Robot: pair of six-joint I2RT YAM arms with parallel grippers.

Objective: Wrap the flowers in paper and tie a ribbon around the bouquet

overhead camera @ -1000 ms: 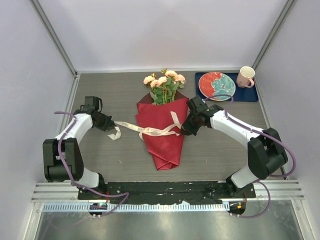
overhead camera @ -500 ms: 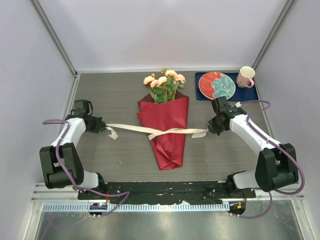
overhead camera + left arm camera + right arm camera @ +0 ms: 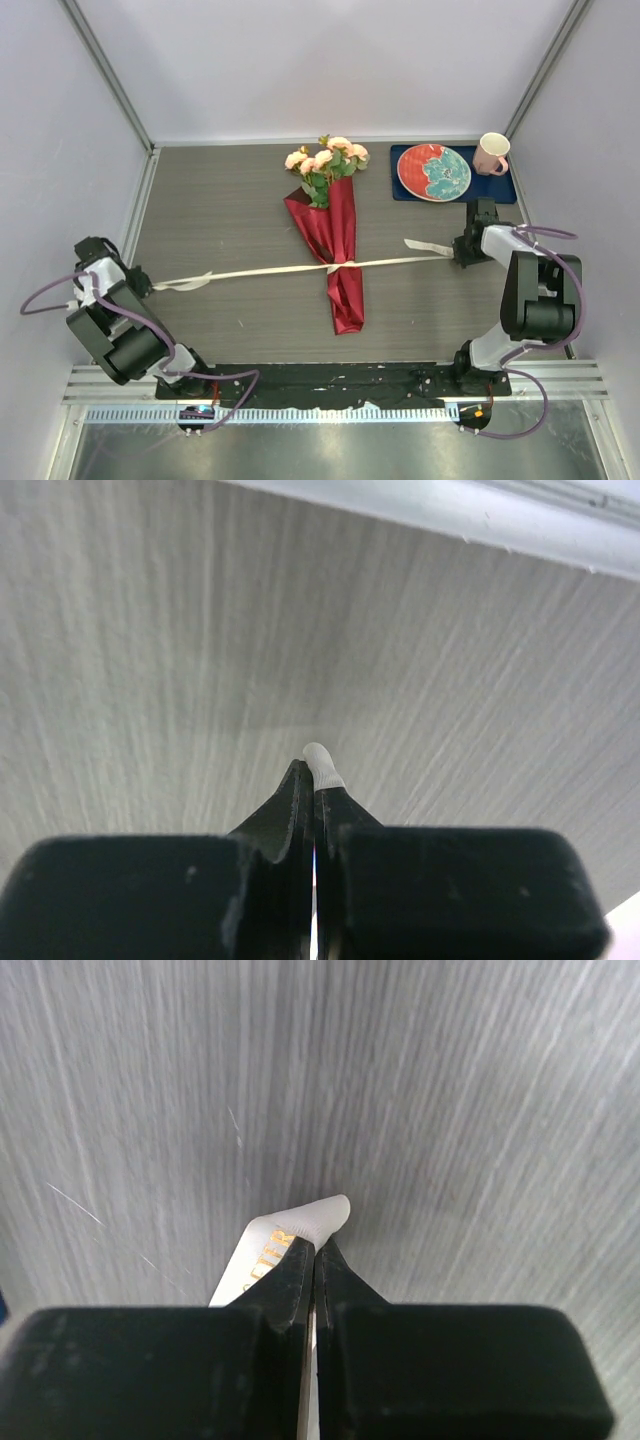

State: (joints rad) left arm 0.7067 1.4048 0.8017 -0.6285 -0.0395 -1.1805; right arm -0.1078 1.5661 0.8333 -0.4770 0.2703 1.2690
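Lying midway between the two grippers, the bouquet is formed: the red paper is rolled tight round the stems, and the flowers project from its upper end, on the far side of the line joining the grippers. The ribbon crosses the paper at its waist, pinching it in, and runs taut outward to each side. The left gripper is clamped fully on one ribbon end, a white tip showing at its fingertips. The right gripper is likewise closed on the other end, where gold print is visible. Assessment: wrapping complete, tie drawn in; a further knot or bow may remain. The crossing itself is too small to resolve as a knot. Beyond the right gripper sit a plate and mug on a blue mat, uninvolved.
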